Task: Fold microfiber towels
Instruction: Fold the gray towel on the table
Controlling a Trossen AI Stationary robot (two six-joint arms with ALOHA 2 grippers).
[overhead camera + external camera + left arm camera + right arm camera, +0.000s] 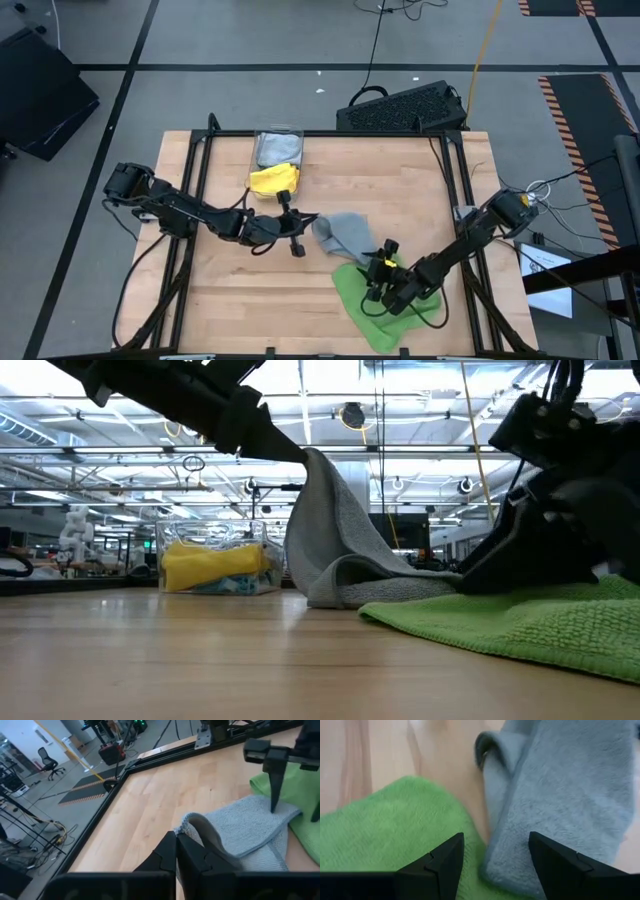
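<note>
A grey towel [345,235] lies at the table's middle, its right end over the edge of a bright green towel [375,305] spread flat near the front edge. My left gripper [303,226] is shut on the grey towel's left corner, which is raised above the table [305,458]. My right gripper [495,865] is open, low over the spot where the grey towel [570,785] meets the green one [395,830]. A yellow towel [274,180] hangs over the near rim of a clear bin. My left gripper pinches the grey towel's left corner [189,822] between its two shut fingers, coming level from the table's left. That corner is lifted, and the cloth hangs slack from it in a fold [335,530]. The rest lies on the table. I cannot tell whether my right gripper touches: one finger [274,795] points down at the grey towel's right end.
The clear bin [278,143] stands at the table's far edge and holds more cloth. A black case with a handle lies beyond the table's far edge, right of the middle. Bare wood shows at the table's left front and right back.
</note>
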